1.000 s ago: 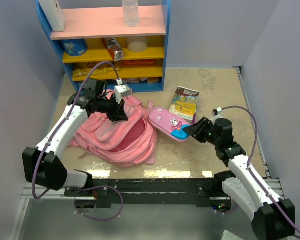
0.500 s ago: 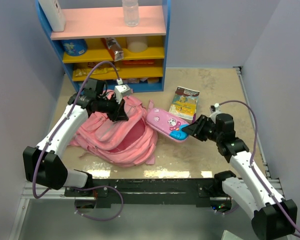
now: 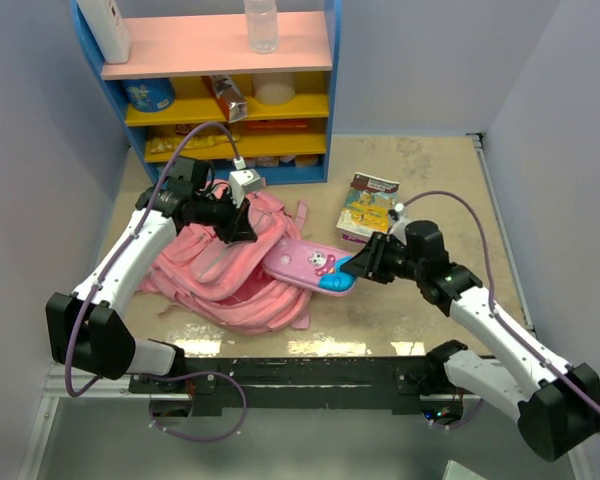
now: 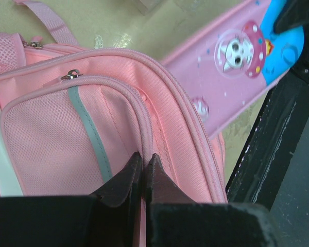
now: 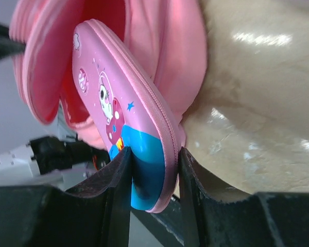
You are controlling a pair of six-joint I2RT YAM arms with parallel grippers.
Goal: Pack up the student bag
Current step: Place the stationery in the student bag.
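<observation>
The student bag (image 3: 215, 285) lies pink and soft at the left-centre of the table, its main compartment gaping toward the right. My left gripper (image 3: 238, 232) is shut on the bag's upper zip rim (image 4: 144, 134) and holds it raised, its fingertips (image 4: 135, 163) pinching the fabric. My right gripper (image 3: 357, 267) is shut on the blue end of a pink cartoon pencil case (image 3: 305, 265). The case (image 5: 118, 113) points leftward, its far end at the mouth of the bag (image 5: 165, 46). From the left wrist, the case (image 4: 237, 56) shows just past the bag's rim.
A picture book (image 3: 368, 205) lies flat on the table behind the right gripper. A blue shelf unit (image 3: 225, 90) with snacks and a bottle (image 3: 261, 25) stands at the back left. Grey walls close in both sides; a black rail (image 3: 310, 372) runs along the near edge.
My right arm has carried the pencil case leftward, off the table beside the book and up to the bag's opening. The left arm has stayed still, holding the rim.
</observation>
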